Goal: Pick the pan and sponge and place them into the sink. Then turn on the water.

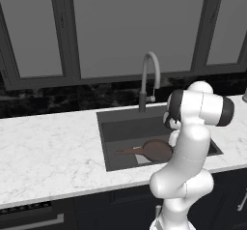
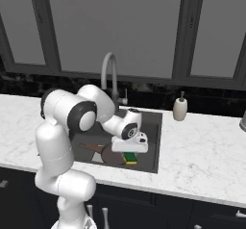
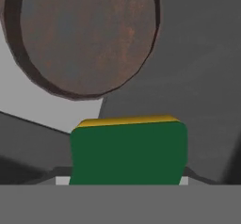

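End effector (image 2: 130,153) low inside the large dark grey recessed sink (image 2: 154,141), closed on the small yellow sponge with a green top (image 2: 129,158).

Going left to right: white marble tabletop (image 1: 48,151); then the sink, where the small round reddish-brown frying pan (image 1: 155,150) lies on the bottom, its long brown handle pointing left; the held sponge sits just beside the pan's rim. Behind stands a tall curved grey gooseneck faucet (image 1: 149,79); farther right, a cream soap dispenser bottle (image 2: 180,108). No writing is readable anywhere.

Count: one pan (image 1: 155,150), one sponge (image 3: 128,152), one sink (image 1: 108,132), one faucet (image 1: 148,79), one soap dispenser (image 2: 180,108).
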